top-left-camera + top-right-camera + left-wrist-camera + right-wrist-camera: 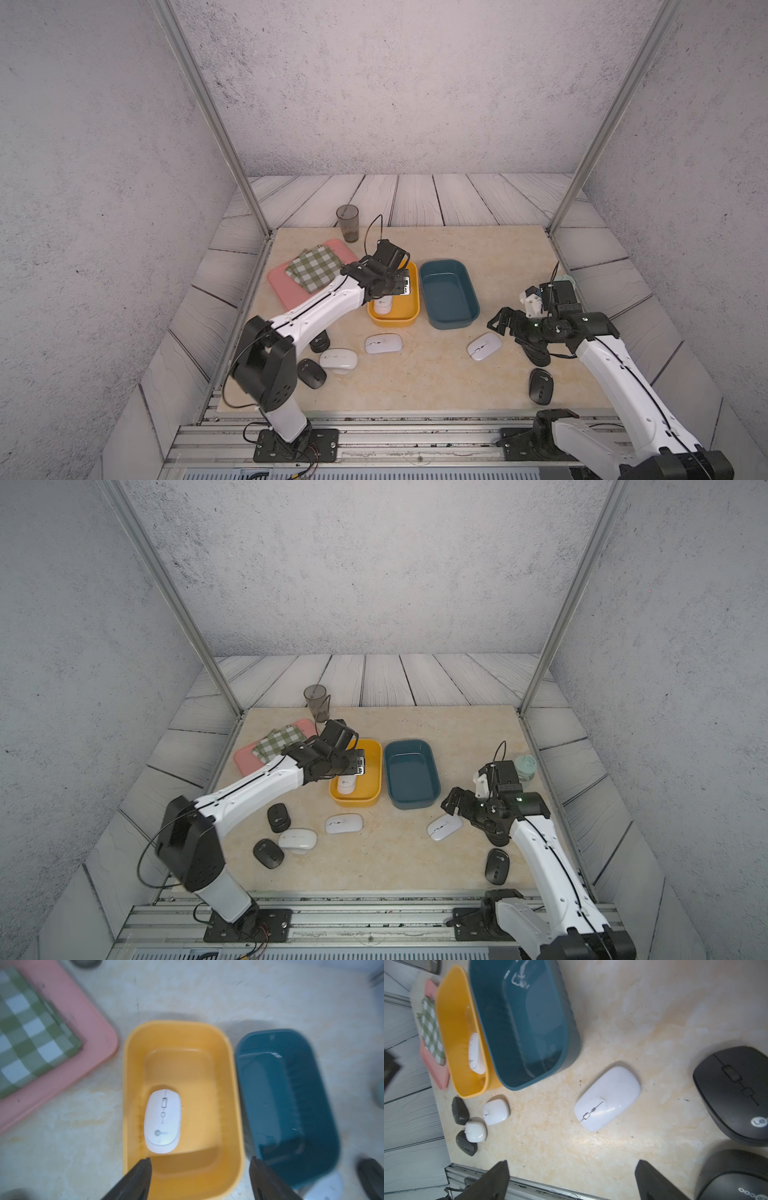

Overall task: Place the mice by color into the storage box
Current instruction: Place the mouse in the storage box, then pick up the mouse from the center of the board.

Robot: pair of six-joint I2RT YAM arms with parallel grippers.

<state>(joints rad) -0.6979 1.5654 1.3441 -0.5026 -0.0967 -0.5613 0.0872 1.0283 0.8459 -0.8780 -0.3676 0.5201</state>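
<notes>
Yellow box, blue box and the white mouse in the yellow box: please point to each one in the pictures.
yellow box [187,1072], left wrist view, on its bare floor.
blue box [449,291], in a top view, on its bare floor.
white mouse [162,1124], left wrist view, on the middle of its top shell.

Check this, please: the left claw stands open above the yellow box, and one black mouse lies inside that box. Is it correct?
Not fully. The mouse inside the yellow box is white, not black; the left wrist view shows it plainly. The rest holds: the left claw stands open above that box.
</notes>
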